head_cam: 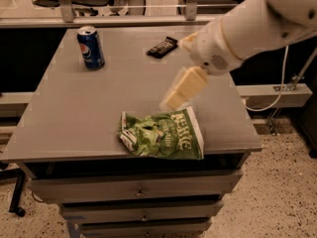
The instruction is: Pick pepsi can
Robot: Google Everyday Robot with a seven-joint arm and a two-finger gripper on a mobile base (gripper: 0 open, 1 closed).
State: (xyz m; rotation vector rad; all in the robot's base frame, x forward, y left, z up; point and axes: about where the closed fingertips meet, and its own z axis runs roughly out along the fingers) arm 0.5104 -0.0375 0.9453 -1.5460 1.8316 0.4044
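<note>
The pepsi can (90, 47) stands upright at the far left of the grey table (74, 113). It is blue with a silver top and a round logo. My gripper (174, 99) hangs from the white arm (247, 29) that reaches in from the upper right. It is over the middle of the table, just above the chip bag's far edge, well to the right of the can and nearer to me.
A green and white chip bag (161, 134) lies near the table's front edge. A flat black bar wrapper (162, 47) lies at the far centre. Drawers (138, 192) sit under the table. A rail and a cable run on the right.
</note>
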